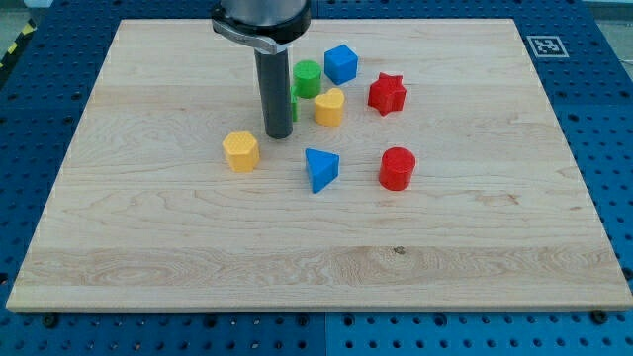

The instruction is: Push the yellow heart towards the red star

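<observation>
The yellow heart [329,106] lies near the board's upper middle. The red star [387,94] lies just to its right, a small gap apart. My tip [278,133] rests on the board to the left of the yellow heart, slightly lower in the view, with a gap between them. The rod hides part of a green block [294,108] right behind it.
A green cylinder [307,77] and a blue cube [341,63] lie above the heart. A yellow hexagon [240,150] lies lower left of my tip. A blue triangle [320,169] and a red cylinder [397,168] lie below. The wooden board [148,237] sits on a blue pegboard table.
</observation>
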`<state>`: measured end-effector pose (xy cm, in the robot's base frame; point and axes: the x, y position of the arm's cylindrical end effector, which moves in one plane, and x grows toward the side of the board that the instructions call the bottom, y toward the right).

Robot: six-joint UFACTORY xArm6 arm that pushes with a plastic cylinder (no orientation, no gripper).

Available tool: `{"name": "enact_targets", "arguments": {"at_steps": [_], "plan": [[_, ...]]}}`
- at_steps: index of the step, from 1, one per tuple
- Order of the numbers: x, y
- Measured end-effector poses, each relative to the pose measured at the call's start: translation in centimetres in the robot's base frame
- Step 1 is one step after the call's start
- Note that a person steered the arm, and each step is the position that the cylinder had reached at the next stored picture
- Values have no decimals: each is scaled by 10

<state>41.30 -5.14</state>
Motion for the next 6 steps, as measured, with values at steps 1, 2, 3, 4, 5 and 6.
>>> {"name": "enact_targets", "arguments": {"at_steps": [1,2,3,4,5,6], "plan": [[0,7],[-6,24],[-12,41],[-12,55],[-12,58],[-3,54]]}}
